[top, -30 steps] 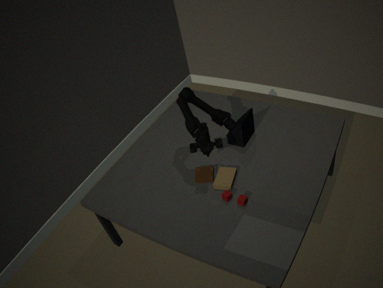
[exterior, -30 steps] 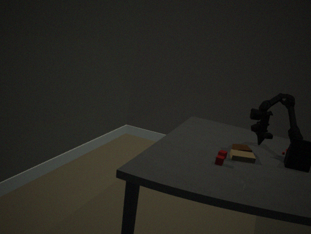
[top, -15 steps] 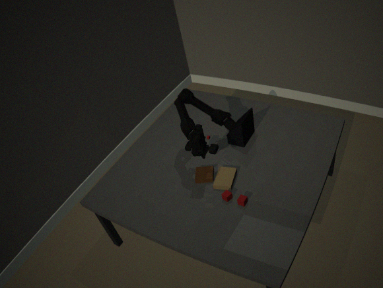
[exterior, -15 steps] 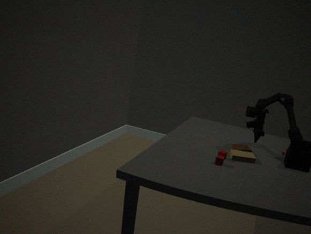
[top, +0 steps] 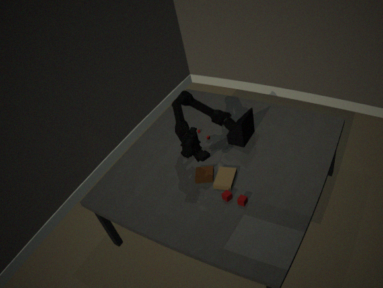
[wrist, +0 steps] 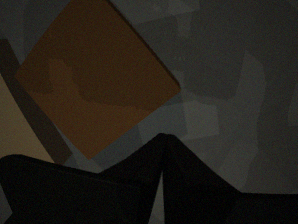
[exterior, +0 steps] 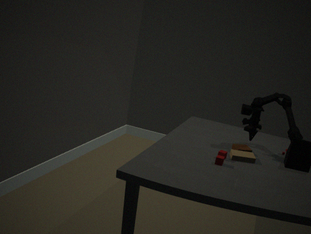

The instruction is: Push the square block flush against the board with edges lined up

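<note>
The square orange-brown block [top: 204, 174] [exterior: 239, 146] [wrist: 95, 75] lies flat on the table. The light tan board [top: 225, 178] [exterior: 242, 155] [wrist: 12, 127] lies flat beside it. They stand at a slight angle: in the top view a narrow wedge-shaped gap shows between them, widest at the end nearer the robot base. One block corner is at or very near the board's side; contact there is hard to tell. My gripper [exterior: 251, 139] [wrist: 165, 141] is shut and empty, raised above the table and clear of both parts, on the base side of the block.
Two red cubes [top: 226, 195] [top: 242, 200] stand just beyond the board's end farther from the base. Two small red things [top: 199, 131] [top: 208, 137] lie near the robot base. A paler rectangle [top: 264, 239] shows on the table near its front right edge.
</note>
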{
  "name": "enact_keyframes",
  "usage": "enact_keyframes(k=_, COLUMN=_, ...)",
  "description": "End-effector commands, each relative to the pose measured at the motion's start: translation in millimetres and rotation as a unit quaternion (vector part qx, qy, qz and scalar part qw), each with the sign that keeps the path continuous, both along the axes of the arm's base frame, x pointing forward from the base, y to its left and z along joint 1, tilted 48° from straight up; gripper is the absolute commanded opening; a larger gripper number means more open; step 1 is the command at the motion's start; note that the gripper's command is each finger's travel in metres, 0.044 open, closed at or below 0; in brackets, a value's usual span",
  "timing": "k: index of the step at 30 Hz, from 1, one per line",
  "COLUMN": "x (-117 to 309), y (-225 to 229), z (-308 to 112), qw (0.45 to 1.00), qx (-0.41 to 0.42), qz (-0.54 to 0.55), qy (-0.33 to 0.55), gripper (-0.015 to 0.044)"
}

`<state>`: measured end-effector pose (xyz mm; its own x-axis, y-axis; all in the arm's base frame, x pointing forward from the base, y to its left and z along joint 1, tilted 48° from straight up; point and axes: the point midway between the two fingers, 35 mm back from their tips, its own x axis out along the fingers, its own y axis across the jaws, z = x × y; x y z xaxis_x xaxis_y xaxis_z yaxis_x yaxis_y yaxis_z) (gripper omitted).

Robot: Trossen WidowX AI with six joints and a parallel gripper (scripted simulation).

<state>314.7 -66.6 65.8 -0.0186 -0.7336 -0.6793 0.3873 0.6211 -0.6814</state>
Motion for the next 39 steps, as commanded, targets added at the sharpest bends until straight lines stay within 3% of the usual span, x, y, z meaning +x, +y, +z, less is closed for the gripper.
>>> enact_keyframes(k=1, x=7.4, y=-5.6, z=2.7, qw=0.998, qx=-0.005, qz=-0.045, qy=-0.045, gripper=0.0000)
enact_keyframes(k=18, x=39.3, y=-27.1, z=20.7, qw=0.938, qx=-0.014, qz=-0.236, qy=-0.254, gripper=0.0000)
enact_keyframes(k=23, x=39.6, y=-29.3, z=18.7, qw=0.938, qx=-0.014, qz=-0.236, qy=-0.255, gripper=0.0000)
enact_keyframes(k=28, x=40.5, y=-69.4, z=-14.0, qw=0.930, qx=-0.016, qz=-0.250, qy=-0.270, gripper=0.0000)
enact_keyframes(k=39, x=38.6, y=-64.9, z=-18.9, qw=0.930, qx=-0.015, qz=-0.250, qy=-0.270, gripper=0.0000)
